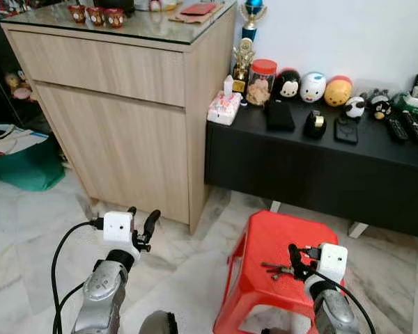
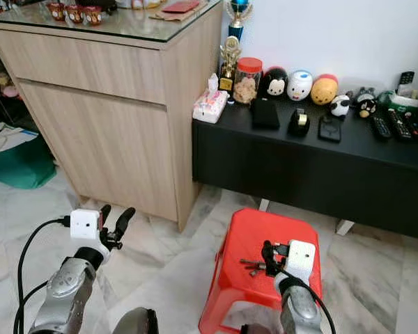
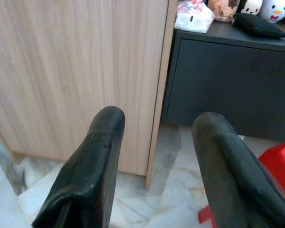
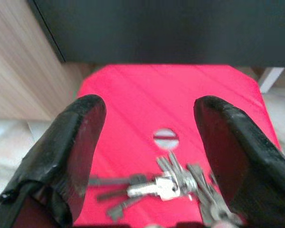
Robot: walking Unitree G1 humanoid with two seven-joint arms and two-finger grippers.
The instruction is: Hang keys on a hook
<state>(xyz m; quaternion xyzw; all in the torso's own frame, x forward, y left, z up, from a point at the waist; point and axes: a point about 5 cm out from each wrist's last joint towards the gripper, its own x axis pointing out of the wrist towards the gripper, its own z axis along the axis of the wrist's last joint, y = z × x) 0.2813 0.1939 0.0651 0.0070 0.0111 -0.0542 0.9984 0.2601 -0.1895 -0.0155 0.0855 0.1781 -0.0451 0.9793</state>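
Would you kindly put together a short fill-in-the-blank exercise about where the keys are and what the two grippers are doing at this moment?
1. The keys lie on top of a red ____.
2. The right gripper hangs over the keys with its fingers ____.
3. The left gripper is raised in front of the light ____ cabinet, holding nothing.
4. The stool stands on the floor before a low ____ bench.

Missing words: stool; open; wooden; black

Silver arms w/ white wrist camera boxes, black cables, black two-finger end effectors.
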